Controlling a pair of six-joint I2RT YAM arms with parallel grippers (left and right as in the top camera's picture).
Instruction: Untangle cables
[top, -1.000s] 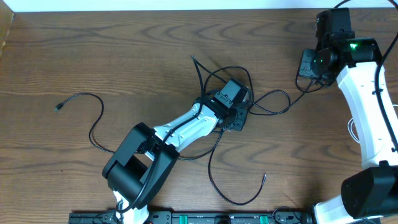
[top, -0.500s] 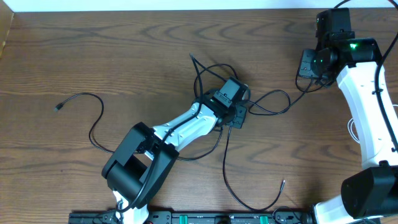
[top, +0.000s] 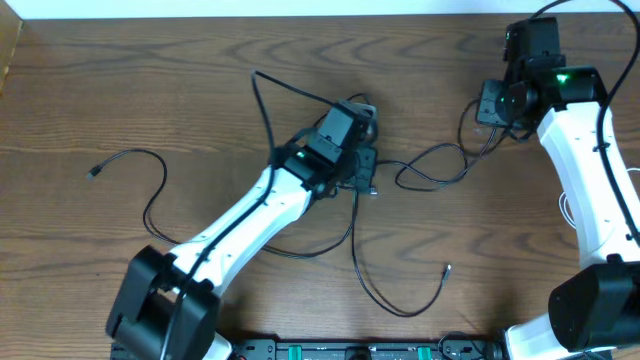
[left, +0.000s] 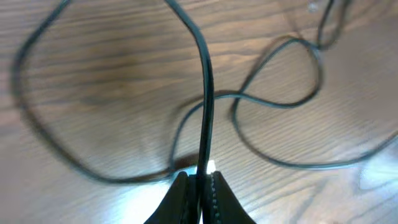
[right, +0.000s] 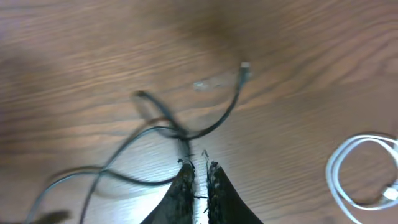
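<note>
Black cables (left: 205, 93), one white cable (right: 331, 167), brown wood-grain table (top: 100, 80)

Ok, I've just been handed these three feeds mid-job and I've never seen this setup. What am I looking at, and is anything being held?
These are two robot arms at a wooden table, each ending in a two-finger gripper. The wide picture looks straight down from above. The two close-ups come from cameras on the wrists, with each gripper's dark fingertips at the bottom edge. Thin black cables lie tangled mid-table, a loose black cable lies at the left, and a white cable is coiled beside the right arm. The left gripper is shut on a black cable. The right gripper is shut too, with a black cord running into its tips; whether it is the same cable I cannot tell.
</note>
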